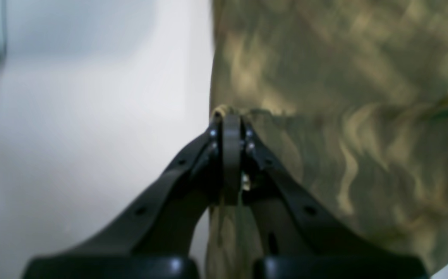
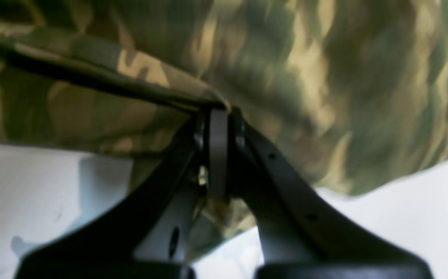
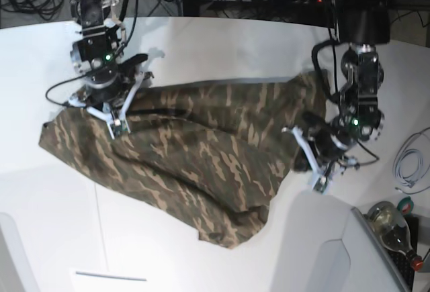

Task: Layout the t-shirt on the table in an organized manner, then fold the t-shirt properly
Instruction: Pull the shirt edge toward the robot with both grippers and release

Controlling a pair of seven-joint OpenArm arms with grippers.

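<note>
I see the white table [image 3: 222, 43] filling the base view, with the camouflage t-shirt [image 3: 195, 158] spread rumpled across its middle, one end trailing toward the near edge. My right gripper [image 3: 118, 128] is clamped on the cloth's edge at the view's left. My left gripper [image 3: 321, 183] is pinched shut on the shirt's edge at the view's right.
</note>
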